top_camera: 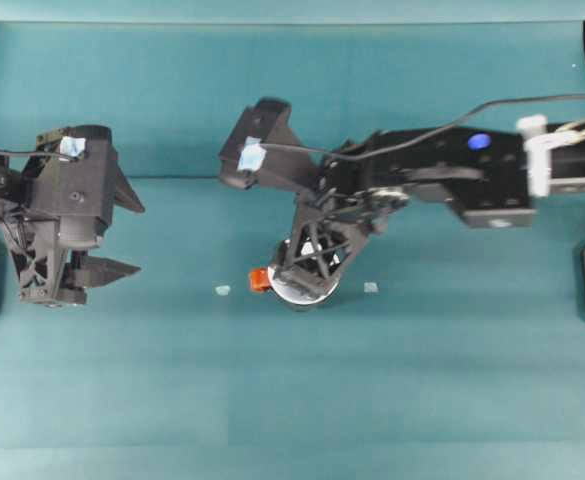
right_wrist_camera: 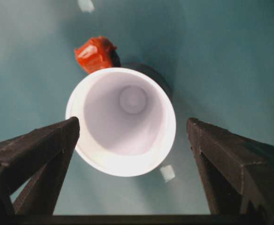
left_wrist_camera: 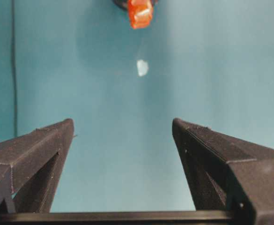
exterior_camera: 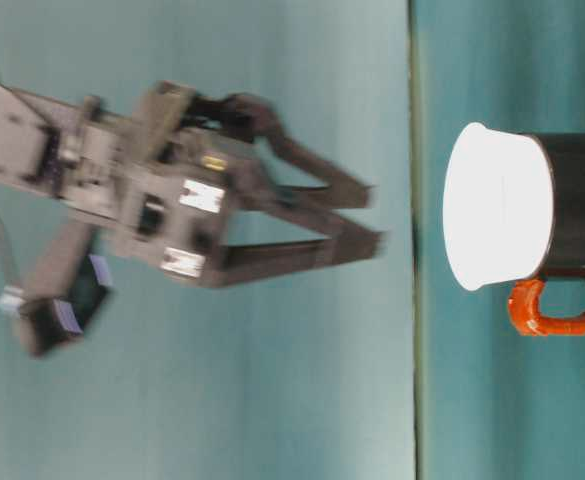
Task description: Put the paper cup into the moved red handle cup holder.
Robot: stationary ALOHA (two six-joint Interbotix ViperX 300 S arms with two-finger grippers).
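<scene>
Matte black fingers (right_wrist_camera: 230, 159) flank the round white paper cup (right_wrist_camera: 122, 122).

Between the right hand's (right_wrist_camera: 133, 140) two spread dark fingers (right_wrist_camera: 33, 159), neither touching it, the white paper cup (right_wrist_camera: 122, 124) sits mouth-up in the black holder (right_wrist_camera: 158, 77), whose red handle (right_wrist_camera: 94, 54) juts over the teal surface (right_wrist_camera: 230, 56).

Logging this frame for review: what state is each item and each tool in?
paper cup: upright, seated in the holder, empty, released.
red handle cup holder: upright on the table, cup inside.
right tool: open, above the cup, not touching.
left tool: open, holding nothing, off to the side.
</scene>
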